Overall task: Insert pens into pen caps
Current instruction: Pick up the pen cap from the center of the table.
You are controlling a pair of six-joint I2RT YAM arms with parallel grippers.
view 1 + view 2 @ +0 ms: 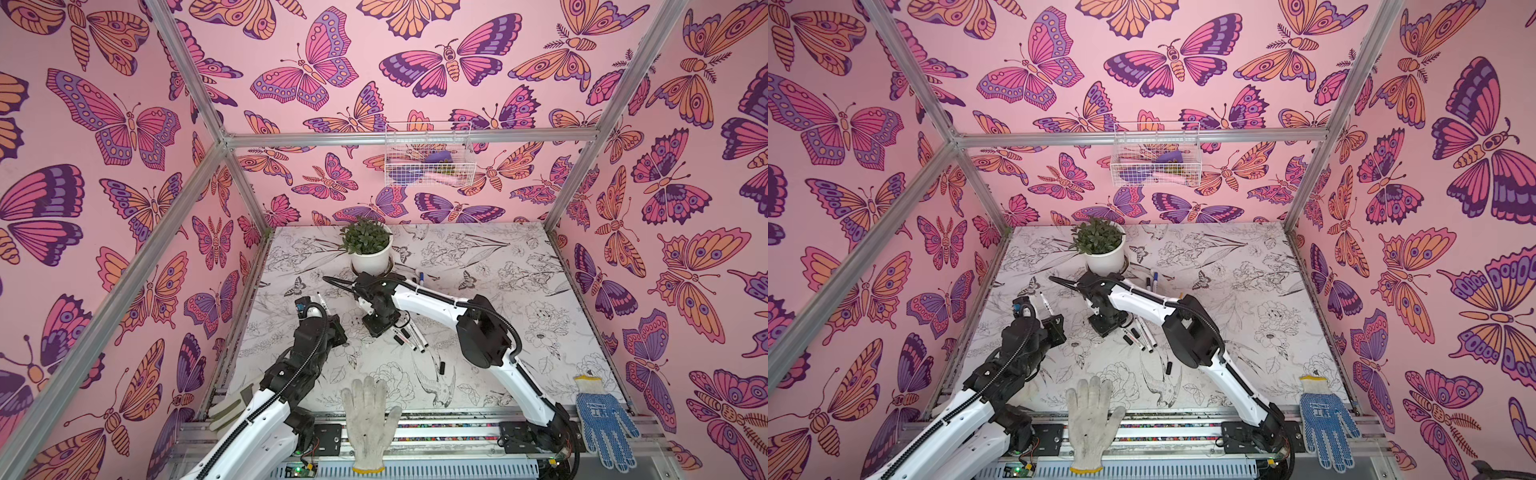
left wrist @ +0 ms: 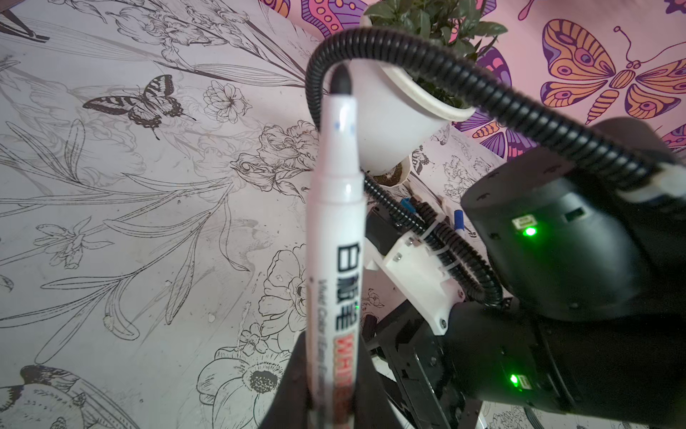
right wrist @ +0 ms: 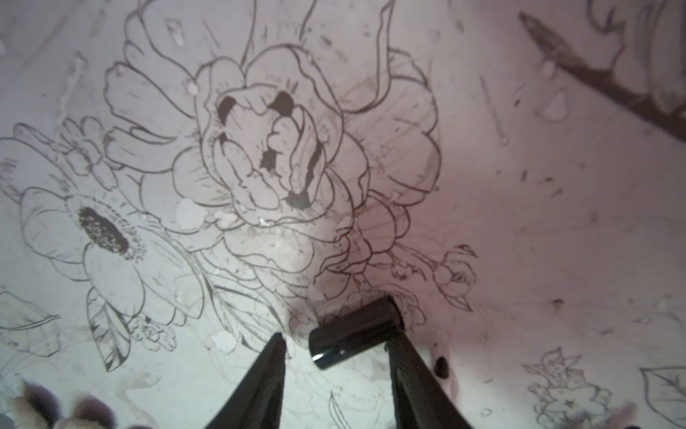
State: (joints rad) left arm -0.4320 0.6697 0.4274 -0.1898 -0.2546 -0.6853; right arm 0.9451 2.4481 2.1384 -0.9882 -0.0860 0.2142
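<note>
Right fingers (image 3: 267, 379): stood parted, straddling a black pen cap (image 3: 354, 332), not closed on it.
Cap: lay flat on the bench (image 3: 519, 223) with its long axis slanted across the gap. One end was at a finger and the other stood clear.
Left fingers (image 2: 286, 390): were clamped on a white marker pen (image 2: 336, 223), black tip pointing away and raised off the bench.
Nearer arm: the right, by my judgement; the slant probably called for care on closing.

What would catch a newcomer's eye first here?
Pink butterfly wallpaper wraps the whole booth. On the flower-printed table, the left gripper grips a white pen, while the right gripper straddles a black cap lying on the table. A potted plant stands at the back.
</note>
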